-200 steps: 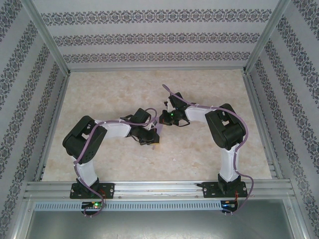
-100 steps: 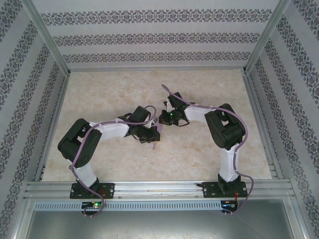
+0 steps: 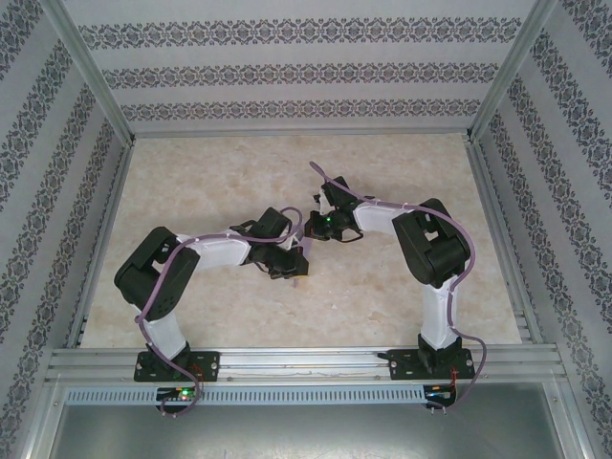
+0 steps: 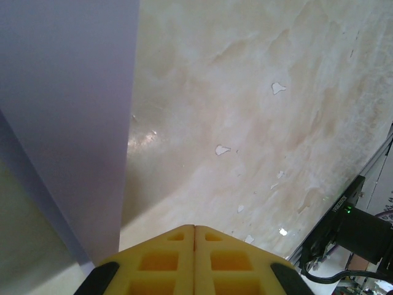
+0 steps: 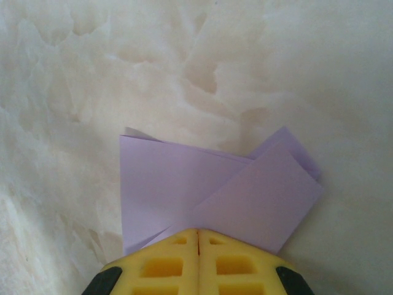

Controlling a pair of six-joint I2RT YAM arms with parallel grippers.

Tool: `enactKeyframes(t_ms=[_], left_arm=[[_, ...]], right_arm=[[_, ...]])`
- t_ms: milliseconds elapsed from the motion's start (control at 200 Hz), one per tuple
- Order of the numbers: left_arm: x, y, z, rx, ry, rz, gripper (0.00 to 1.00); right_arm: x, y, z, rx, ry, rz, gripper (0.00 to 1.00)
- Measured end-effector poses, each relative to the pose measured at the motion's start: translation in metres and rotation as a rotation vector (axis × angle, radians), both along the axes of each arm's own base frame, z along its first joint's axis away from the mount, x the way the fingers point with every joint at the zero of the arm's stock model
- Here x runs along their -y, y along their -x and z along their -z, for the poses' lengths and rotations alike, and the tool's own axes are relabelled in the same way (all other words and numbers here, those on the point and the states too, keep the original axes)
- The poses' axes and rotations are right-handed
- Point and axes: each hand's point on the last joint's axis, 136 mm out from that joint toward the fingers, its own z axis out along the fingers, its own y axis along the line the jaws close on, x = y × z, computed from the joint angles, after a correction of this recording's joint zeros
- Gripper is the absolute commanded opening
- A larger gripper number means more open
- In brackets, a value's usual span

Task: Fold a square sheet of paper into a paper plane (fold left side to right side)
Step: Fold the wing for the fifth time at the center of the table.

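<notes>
While left end effector (image 4: pixel 194 227) and right end effector (image 5: pixel 198 231) closed, paper (image 5: pixel 184 184) meets right tips; hold unclear.

The lilac paper's (image 5: pixel 172 184) near end is hidden beneath the right gripper (image 5: pixel 198 233).

The thin, folded light-purple sheet of paper (image 5: pixel 209 190) was seen to be matt and smooth, sharply creased and without sheen, just ahead of the right gripper (image 5: pixel 198 233). Its matt face was also shown to the left of the left gripper (image 4: pixel 194 230). The fingers (image 5: pixel 178 249) of both grippers were formed of smooth, dull yellow plastic, moulded with square recesses and edged in black plastic. The beige marbled table top (image 4: pixel 258 184) beyond the fingertips was noted as hard and smooth, with a faint gloss beside the paper's edge and small white chipped spots (image 4: pixel 278 88). The silver metal frame rail (image 3: pixel 306 363), well behind both grippers, was found to be pale and satin-finished.
</notes>
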Motion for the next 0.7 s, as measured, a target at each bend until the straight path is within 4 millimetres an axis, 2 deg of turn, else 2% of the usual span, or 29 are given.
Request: enactKeyframes(t_ms=[700], left_arm=[[-0.009,0.012,0.016,-0.038,-0.030,-0.001,0.06]], right_arm=[[0.000,0.000,0.001,-0.012,0.007,0.000,0.00]])
